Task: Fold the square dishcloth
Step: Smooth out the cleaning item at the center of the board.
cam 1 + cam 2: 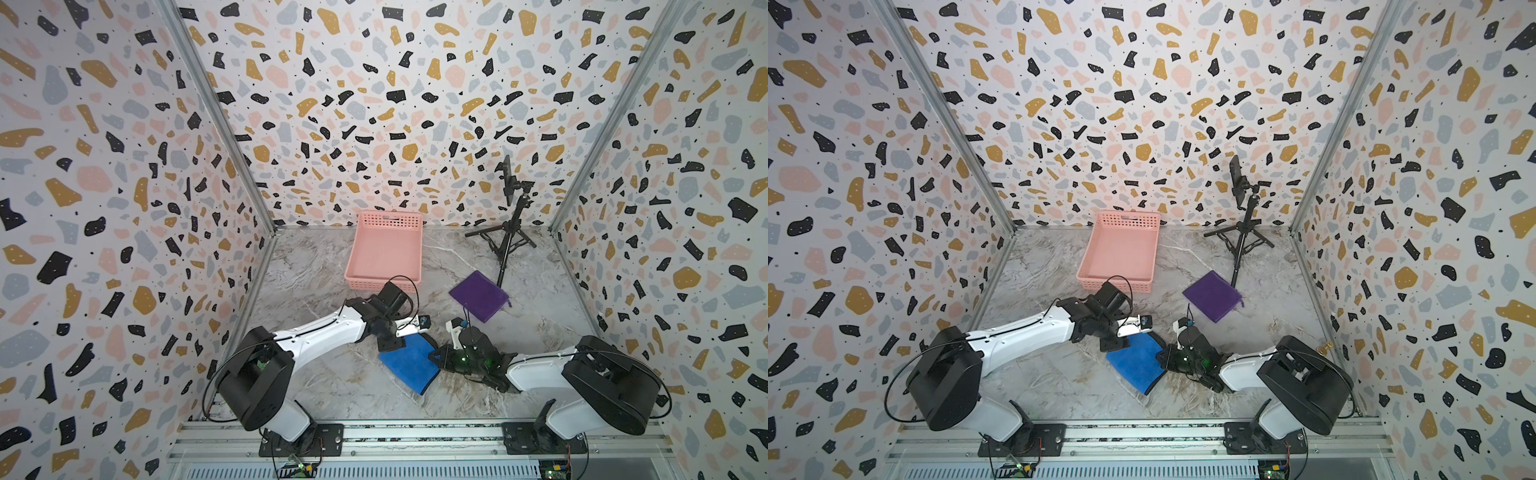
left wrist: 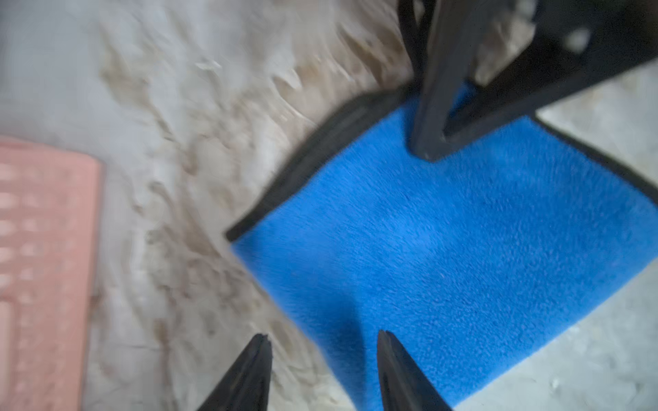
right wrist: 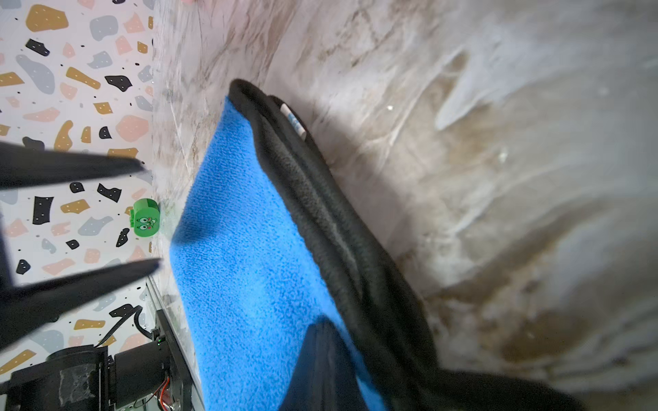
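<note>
The square dishcloth is blue with a black back and lies folded over on the marble table between the two arms. My right gripper is shut on the cloth's black right edge. One of its fingers lies on the blue face; the other is hidden under the fabric. My left gripper hovers open and empty over the cloth's far left corner. In the left wrist view the cloth lies flat, with the right gripper pinching its edge.
A pink basket stands behind the left arm. A purple cloth lies to the back right, beside a black tripod. A small green toy block sits by the left wall.
</note>
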Motion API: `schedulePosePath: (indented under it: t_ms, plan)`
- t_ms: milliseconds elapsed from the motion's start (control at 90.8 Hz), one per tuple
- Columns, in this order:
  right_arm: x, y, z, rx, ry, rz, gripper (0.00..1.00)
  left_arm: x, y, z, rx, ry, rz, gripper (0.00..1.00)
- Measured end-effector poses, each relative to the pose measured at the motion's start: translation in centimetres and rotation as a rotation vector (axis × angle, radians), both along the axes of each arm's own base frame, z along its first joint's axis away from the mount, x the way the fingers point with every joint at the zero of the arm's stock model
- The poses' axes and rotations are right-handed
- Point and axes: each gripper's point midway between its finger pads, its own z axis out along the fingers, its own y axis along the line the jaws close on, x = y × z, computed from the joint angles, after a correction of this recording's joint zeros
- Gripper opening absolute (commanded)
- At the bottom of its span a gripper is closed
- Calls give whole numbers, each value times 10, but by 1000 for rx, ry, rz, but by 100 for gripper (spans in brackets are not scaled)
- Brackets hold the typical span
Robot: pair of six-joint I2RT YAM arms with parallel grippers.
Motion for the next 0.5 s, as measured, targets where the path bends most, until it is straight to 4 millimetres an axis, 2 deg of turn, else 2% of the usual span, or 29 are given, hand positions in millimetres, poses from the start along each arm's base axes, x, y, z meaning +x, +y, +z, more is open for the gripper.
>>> schedulePosePath:
  t_ms: [88, 132, 231, 319, 418, 495]
  plan:
    - [-3, -3, 9, -6, -25, -3, 1, -6, 13, -30, 98, 35, 6, 47]
    - [-4, -3, 17, -3, -48, -7, 1, -5, 15, -37, 113, 41, 8, 47]
    - [-16, 4, 34, 6, -102, 23, 1, -1, 15, -35, 118, 15, 13, 47]
    - [-30, 16, 40, 4, -128, 69, 1, 0, 15, -34, 115, 13, 14, 51]
    - [-46, 29, 33, -14, -124, 125, 1, 0, 16, -27, 88, 15, 28, 56]
    - [-56, 35, 17, -50, -100, 160, 0, 3, 21, -14, 47, 16, 59, 58]
